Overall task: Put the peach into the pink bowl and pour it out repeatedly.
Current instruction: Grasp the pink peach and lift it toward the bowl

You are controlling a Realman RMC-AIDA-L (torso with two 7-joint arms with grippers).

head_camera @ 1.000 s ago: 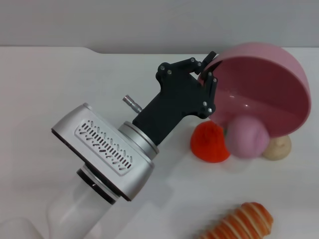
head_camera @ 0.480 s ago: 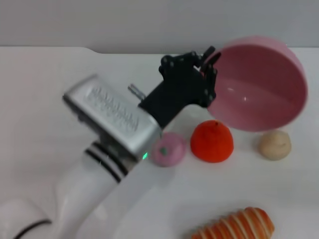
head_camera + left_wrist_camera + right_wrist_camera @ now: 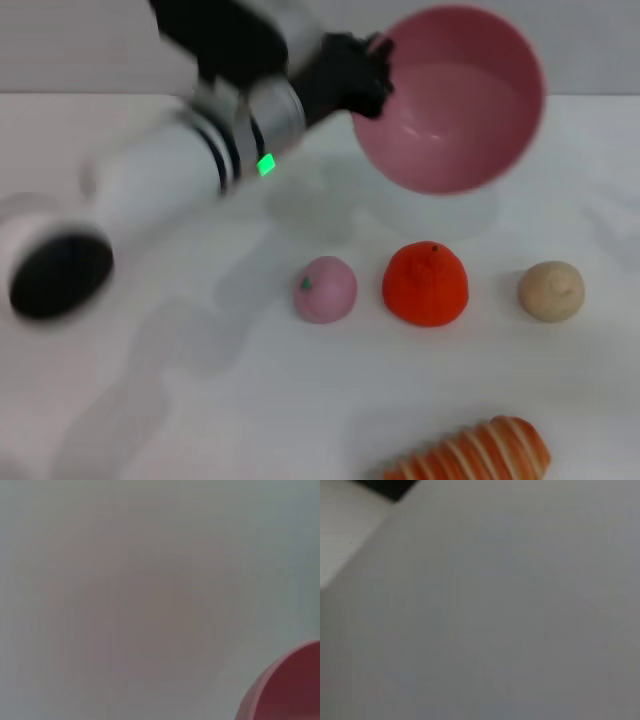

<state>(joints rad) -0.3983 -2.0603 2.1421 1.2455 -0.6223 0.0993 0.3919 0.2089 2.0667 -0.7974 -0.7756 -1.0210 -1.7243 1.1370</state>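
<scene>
Your left gripper (image 3: 375,80) holds the empty pink bowl (image 3: 450,100) by its rim above the counter (image 3: 150,400); set it down upright near the peach (image 3: 325,289) before reloading.

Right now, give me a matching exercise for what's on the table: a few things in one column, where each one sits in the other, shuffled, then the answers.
Things:
1. pink bowl
2. peach
3. orange-red fruit
4. beige ball

Places:
A. right end of the row
B. held above the table by the left gripper
C. middle of the row
D. left end of the row

Pairs: 1-B, 2-D, 3-C, 4-A
</scene>
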